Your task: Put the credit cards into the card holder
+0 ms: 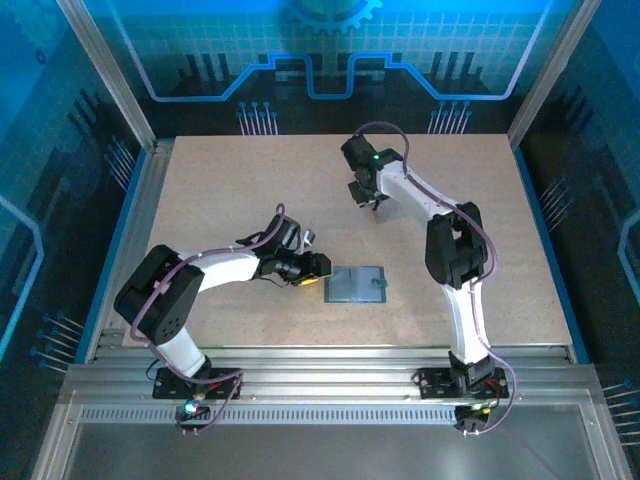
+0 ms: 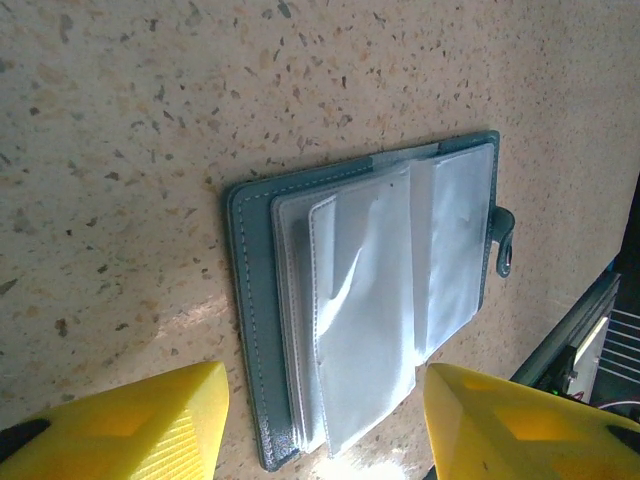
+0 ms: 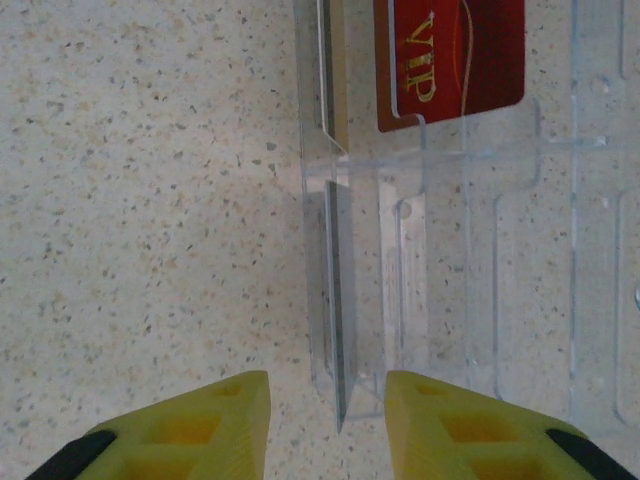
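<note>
The card holder [image 1: 357, 285] lies open on the table, a teal-grey cover [image 2: 250, 300] with clear inner sleeves [image 2: 380, 290] facing up. My left gripper [image 1: 318, 266] hovers at its left end, open [image 2: 326, 405], with the yellow fingers on either side of the holder's near edge and not touching it. A red credit card [image 3: 450, 60] marked VIP lies in a clear tray [image 3: 500, 250]. My right gripper [image 1: 372, 200] is open [image 3: 328, 395] astride the tray's left slot, where a thin dark edge [image 3: 336, 300] stands upright. I cannot tell whether that edge is a card.
Metal rails run along the table's near edge [image 1: 330, 375], and blue side walls enclose the table. The holder's strap tab [image 2: 504, 240] sticks out on its right side. Bare speckled tabletop [image 3: 150, 200] lies left of the tray.
</note>
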